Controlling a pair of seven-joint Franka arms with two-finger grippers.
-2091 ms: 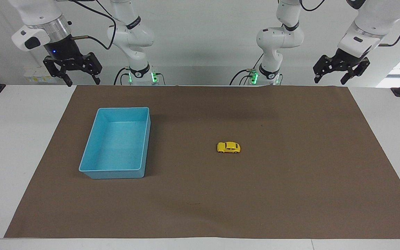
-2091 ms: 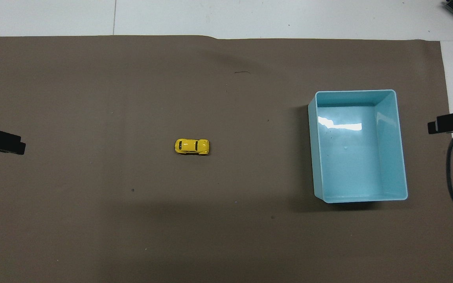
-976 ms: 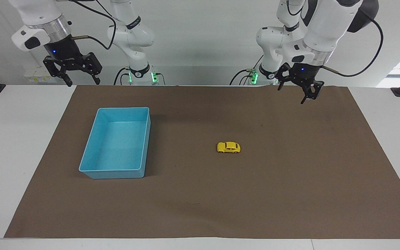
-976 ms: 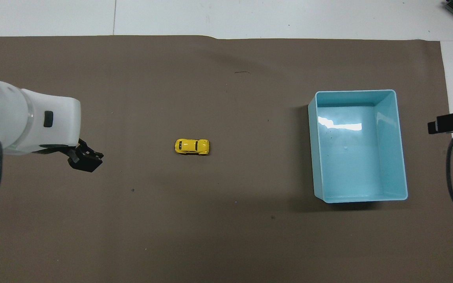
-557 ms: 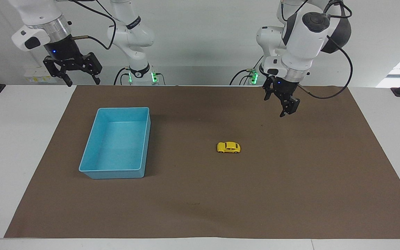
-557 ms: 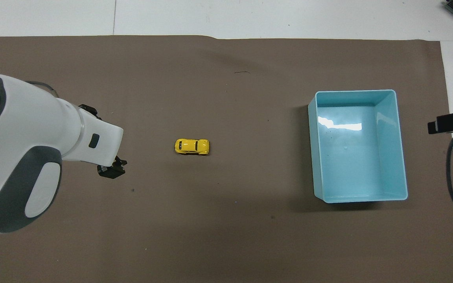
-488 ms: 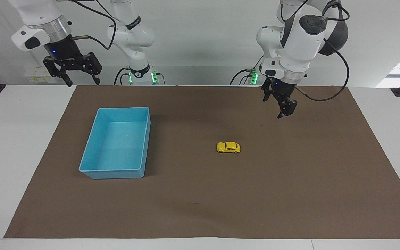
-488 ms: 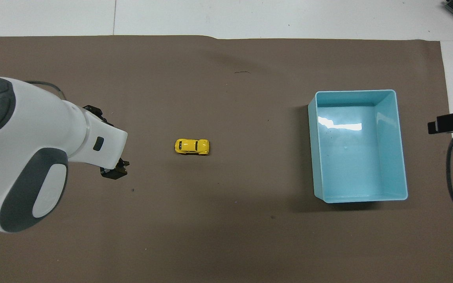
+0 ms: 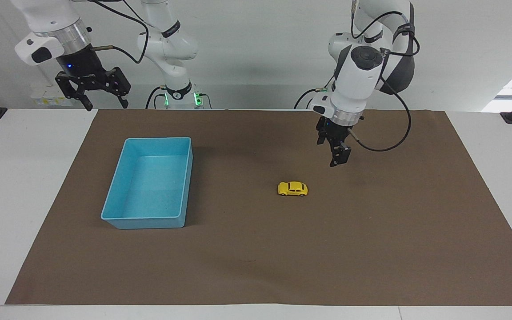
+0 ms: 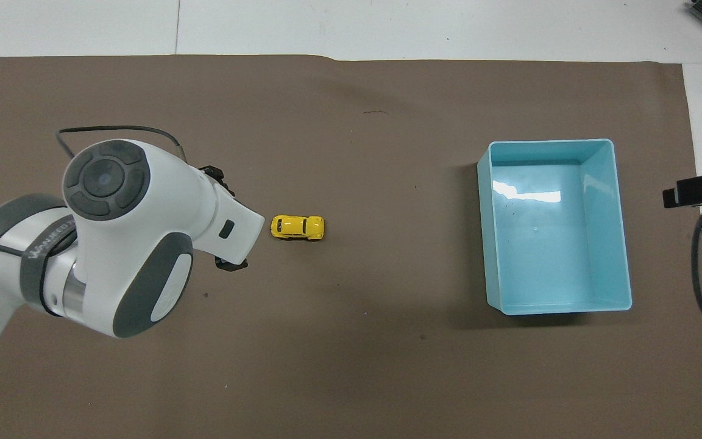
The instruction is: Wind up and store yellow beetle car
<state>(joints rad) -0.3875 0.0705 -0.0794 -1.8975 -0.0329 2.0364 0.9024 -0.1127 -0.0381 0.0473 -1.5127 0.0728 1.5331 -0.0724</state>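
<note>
We see right gripper [image 9: 92, 94] waiting, jaws apart, over the table edge; left gripper [image 9: 335, 153] up over the brown mat [image 9: 256, 266], empty (jaws apart), near yellow beetle car [image 9: 292, 189] standing mid-mat, blue bin [image 9: 184, 191] well apart

Overhead view: the left gripper [image 10: 229, 263] is almost wholly covered by its own arm's white wrist housing; only dark tips show above and below the housing, and how its jaws stand cannot be read there. The left arm is cut off by the bottom and side edges. Of the right gripper [image 10: 700, 189] only a dark tip enters at the side edge. Facing view: the left gripper [image 9: 337, 156] is seen edge-on. Both arms' upper links run off the top edge. The yellow beetle car [image 9: 292, 189] is too small to show any winding part.
</note>
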